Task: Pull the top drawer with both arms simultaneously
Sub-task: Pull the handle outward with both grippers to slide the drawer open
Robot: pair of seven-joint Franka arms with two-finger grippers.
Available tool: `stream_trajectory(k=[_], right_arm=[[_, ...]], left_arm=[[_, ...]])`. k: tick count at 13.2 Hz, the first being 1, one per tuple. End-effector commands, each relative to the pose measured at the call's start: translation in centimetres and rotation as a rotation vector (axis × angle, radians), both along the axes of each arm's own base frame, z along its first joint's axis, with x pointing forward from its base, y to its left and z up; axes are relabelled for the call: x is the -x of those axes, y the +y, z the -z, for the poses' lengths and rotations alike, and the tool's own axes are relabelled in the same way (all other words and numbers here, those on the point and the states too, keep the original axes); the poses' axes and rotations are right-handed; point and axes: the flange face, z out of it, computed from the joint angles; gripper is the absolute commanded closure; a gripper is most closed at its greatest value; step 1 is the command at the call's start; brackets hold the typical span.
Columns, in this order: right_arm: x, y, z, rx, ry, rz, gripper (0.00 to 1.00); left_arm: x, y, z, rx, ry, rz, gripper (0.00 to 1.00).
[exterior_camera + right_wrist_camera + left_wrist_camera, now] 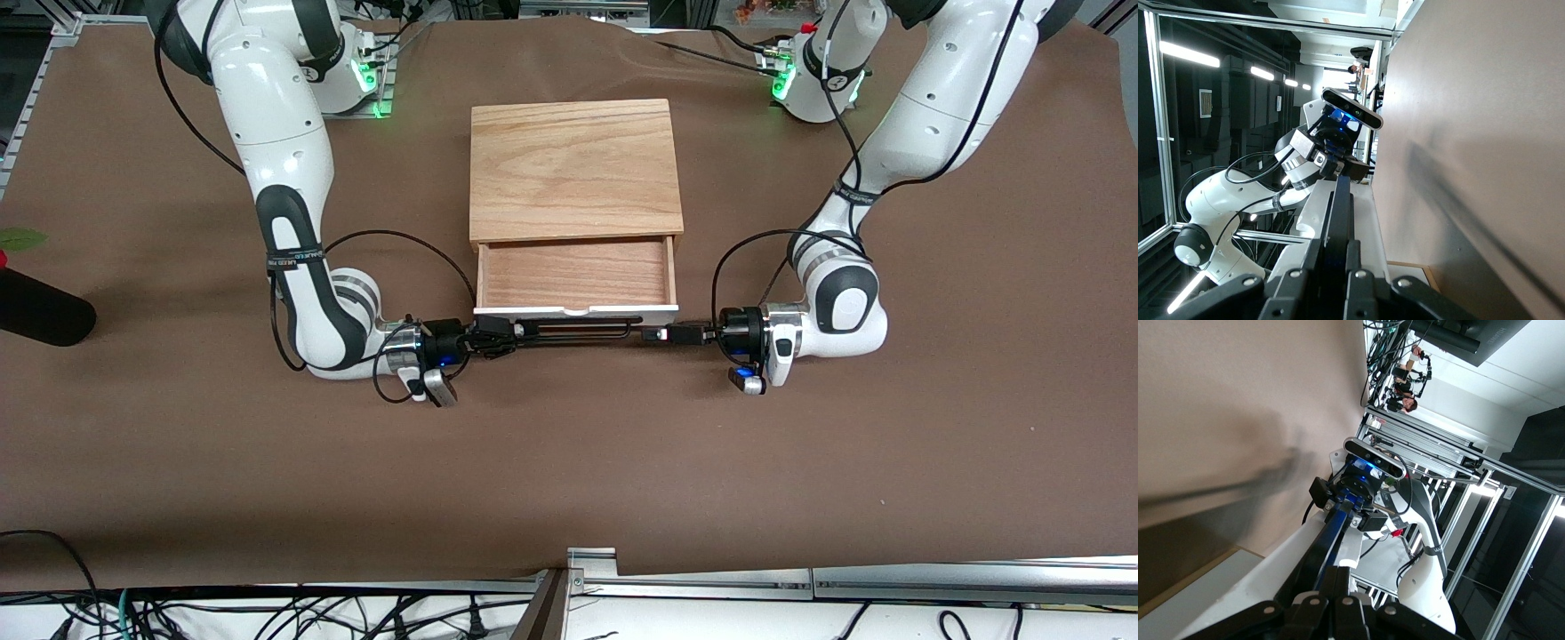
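Note:
The top drawer (576, 274) stands pulled partway out of the wooden cabinet (573, 164), and its light-wood tray is empty. Its white front panel (576, 311) carries the long black wire handle (582, 327). My right gripper (518, 332) is shut on the handle's end toward the right arm's side. My left gripper (652, 334) is shut beside the other end. In the left wrist view the fingers (1338, 583) are pressed together at the handle (1331, 537). In the right wrist view the fingers (1353, 267) clamp the handle (1340, 207) beside the white panel (1368, 227).
A black cylinder (40, 307) and a green leaf (18, 238) lie at the right arm's end of the table. The brown table cover (569, 462) stretches nearer to the camera, ending at a metal rail (711, 578).

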Motion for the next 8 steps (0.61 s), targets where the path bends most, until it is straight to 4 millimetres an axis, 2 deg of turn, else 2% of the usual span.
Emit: stream_trajectory(k=[1,2,3,4,5,6,7,8], right_arm=[[-4.7,-5.9,1.6,0.064,-0.094,0.14,0.94],[-4.7,-5.9,1.6,0.064,-0.092,0.141,0.94],[-4.8,-6.0,1.5,0.066,-0.094,0.142,0.93],[-4.7,-6.0,1.5,0.064,-0.094,0.141,0.86],[-4.8,-6.0,1.5,0.064,-0.092,0.142,0.63],[-4.8,-6.0,1.5,0.063,-0.092,0.143,0.49],[-4.8,-6.0,1.5,0.061,-0.091,0.146,0.29],[-4.8,-6.0,1.5,0.061,-0.091,0.146,0.14]], left_arm=[[0.4,0.4,-0.4,-0.001,0.017,0.026,0.96],[0.4,0.6,-0.3,0.002,0.02,0.026,0.61],[1.3,0.8,0.2,0.004,0.026,0.031,0.01],[1.3,0.9,0.0,0.006,0.032,0.03,0.0],[1.1,1.5,-0.4,0.009,0.036,0.023,0.0],[1.1,2.0,-0.5,0.008,0.038,0.036,0.0],[0.7,2.9,-1.2,-0.019,0.042,0.051,0.0],[0.2,4.1,-2.3,-0.049,0.04,0.062,0.0]])
